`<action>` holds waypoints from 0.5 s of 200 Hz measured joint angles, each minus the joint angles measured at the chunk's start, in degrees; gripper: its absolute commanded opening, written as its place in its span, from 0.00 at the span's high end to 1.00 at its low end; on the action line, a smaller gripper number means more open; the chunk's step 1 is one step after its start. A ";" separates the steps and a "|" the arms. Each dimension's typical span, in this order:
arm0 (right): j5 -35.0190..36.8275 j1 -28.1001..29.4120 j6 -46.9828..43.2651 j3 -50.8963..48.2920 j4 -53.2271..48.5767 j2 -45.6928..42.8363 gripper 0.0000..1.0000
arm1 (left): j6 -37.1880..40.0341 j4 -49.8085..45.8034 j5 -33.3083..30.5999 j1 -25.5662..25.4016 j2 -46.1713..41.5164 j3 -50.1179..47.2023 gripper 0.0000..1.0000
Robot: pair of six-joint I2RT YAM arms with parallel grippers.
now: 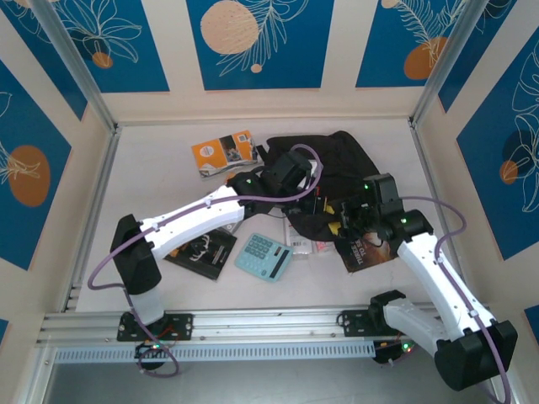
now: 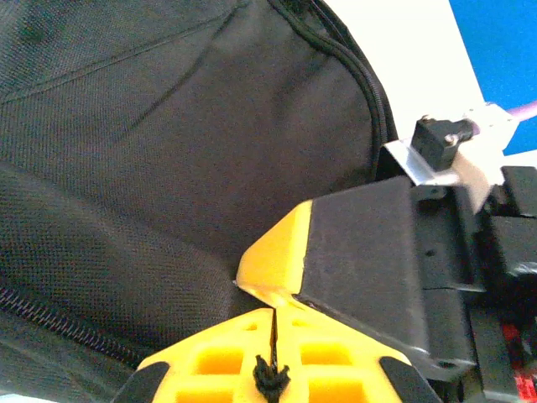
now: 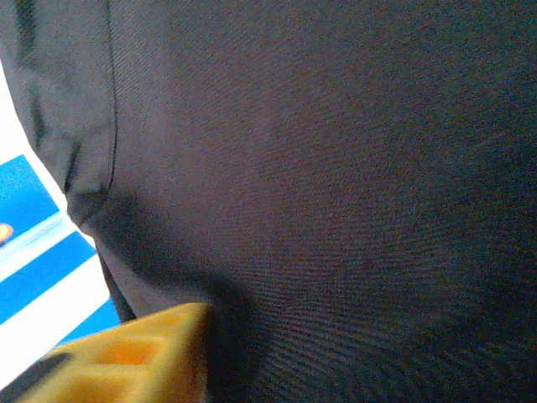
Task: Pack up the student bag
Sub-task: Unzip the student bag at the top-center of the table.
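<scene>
Top view: the student bag (image 1: 337, 156) lies mid-far on the tabletop (image 1: 160, 177), with the left hand (image 1: 296, 172) and the right hand (image 1: 354, 217) at its near edge.
Left wrist: the hand is pinched shut on the bag's black strand (image 2: 273, 348); I'd pull gently, holding it taut.
Right wrist: fabric presses against one finger (image 3: 134, 357), and I cannot tell the spread.

On white table (image 1: 152, 168): black backpack (image 1: 345, 164) crumpled at far middle; orange booklet (image 1: 223, 153) just left of it; black book (image 1: 202, 251) at near left; pale blue calculator (image 1: 263, 257) beside that; small white packet (image 1: 301, 248) just right of calculator; dark book (image 1: 366, 252) at near right, by backpack's near edge.
</scene>
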 measured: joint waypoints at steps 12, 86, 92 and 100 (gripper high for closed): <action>0.09 -0.22 0.11 -0.98 0.85 -0.04 0.87 | 0.11 -0.13 -0.55 0.00 0.00 0.00 1.00; 1.03 -0.24 -5.14 -1.62 2.08 0.24 1.00 | 4.00 -1.68 -3.74 1.49 0.07 0.00 1.00; 1.18 -0.24 -5.75 -1.57 2.10 0.42 1.00 | 4.22 -1.81 -3.74 1.86 0.07 0.00 1.00; 1.36 -0.20 -6.67 -1.57 2.25 0.72 1.00 | 4.63 -2.10 -3.72 2.32 0.13 0.00 1.00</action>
